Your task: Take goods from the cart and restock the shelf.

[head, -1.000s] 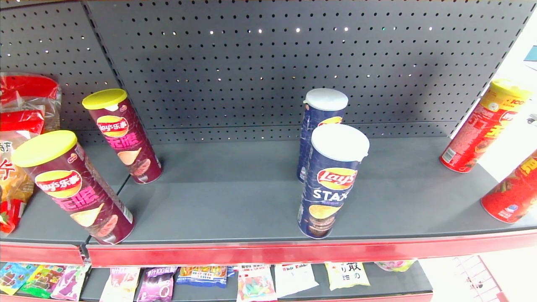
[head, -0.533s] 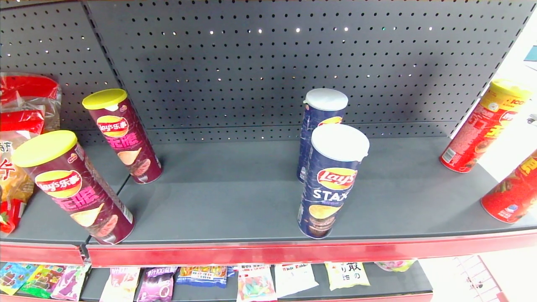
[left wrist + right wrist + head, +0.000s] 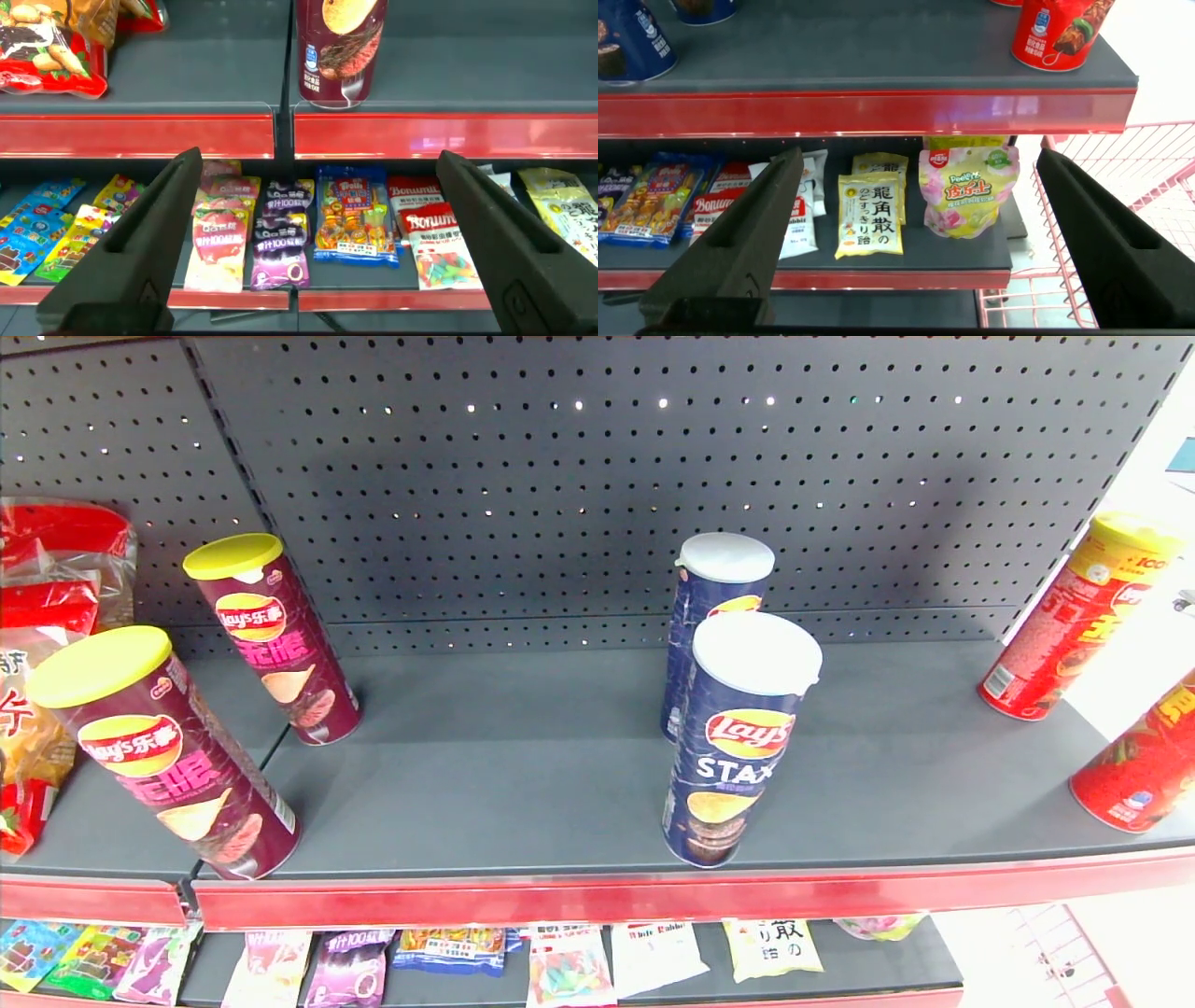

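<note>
**Six tubes shelved, both grippers spread and empty**

The left gripper [image 3: 320,161] has its jaws spread wide with nothing between them. Straight beyond their gap lies a row of flat, bright candy sachets [image 3: 280,243] on the lower tier. Above the gap, past the red price rail [image 3: 420,135], stands the base of the front maroon tube [image 3: 163,747].

The dark grey metal shelf [image 3: 523,775] holds, left to right:
- a pile of clear-and-red snack bags [image 3: 47,616]
- two maroon cardboard crisp tubes with yellow lids, the rear maroon tube [image 3: 271,635] farther back
- two navy tubes with white lids, the front navy tube [image 3: 738,737] just before the rear navy tube [image 3: 714,588]
- two red tubes, the rear red tube [image 3: 1074,616] yellow-lidded and the front red tube [image 3: 1134,770] cut off at the edge

The maroon and navy labels carry an oval red-and-yellow logo.

The right gripper [image 3: 920,154] is likewise spread and empty. Between its jaws lie a yellow sachet [image 3: 868,215] and a green-pink pouch [image 3: 969,191]. The pink wire cart [image 3: 1148,177] shows beyond one jaw.
</note>
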Tool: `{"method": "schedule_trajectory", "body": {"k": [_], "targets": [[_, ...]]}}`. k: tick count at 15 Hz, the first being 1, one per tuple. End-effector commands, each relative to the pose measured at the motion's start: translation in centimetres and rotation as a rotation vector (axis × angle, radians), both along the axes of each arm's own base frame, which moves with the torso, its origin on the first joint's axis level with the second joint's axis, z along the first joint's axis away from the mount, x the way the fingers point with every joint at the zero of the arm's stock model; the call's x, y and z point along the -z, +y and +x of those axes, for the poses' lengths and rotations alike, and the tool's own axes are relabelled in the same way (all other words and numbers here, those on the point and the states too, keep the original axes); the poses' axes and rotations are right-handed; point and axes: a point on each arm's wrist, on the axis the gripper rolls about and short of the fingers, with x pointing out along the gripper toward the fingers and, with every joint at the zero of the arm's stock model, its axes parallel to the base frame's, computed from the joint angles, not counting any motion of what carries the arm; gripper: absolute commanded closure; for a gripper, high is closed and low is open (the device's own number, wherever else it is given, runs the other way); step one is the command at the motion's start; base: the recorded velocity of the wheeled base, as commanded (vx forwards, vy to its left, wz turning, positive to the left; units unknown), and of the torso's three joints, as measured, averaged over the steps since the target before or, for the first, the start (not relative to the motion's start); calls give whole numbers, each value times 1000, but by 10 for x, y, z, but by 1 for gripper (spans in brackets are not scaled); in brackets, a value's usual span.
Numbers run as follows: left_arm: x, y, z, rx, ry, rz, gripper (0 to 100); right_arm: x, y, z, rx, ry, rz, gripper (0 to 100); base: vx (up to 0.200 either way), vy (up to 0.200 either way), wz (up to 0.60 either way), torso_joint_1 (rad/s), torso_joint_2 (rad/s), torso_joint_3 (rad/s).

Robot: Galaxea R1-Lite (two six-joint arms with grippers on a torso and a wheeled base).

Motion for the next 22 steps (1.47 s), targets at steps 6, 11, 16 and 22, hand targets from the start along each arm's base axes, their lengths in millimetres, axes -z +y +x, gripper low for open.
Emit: {"method": "schedule_trajectory", "body": {"k": [6,11,16,22], "targets": [[0,0,0,0,3,0,0,0,0,0,-1,0,0,0,0,0,0,0,0,0],[0,0,0,0,2,0,0,0,0,0,-1,0,-2,0,0,0,0,0,0,0],[0,0,0,0,2,0,0,0,0,0,-1,0,-2,0,0,0,0,0,0,0],[0,0,0,1,3,1,0,0,0,0,-1,0,-5,0,0,0,0,0,0,0]]}}
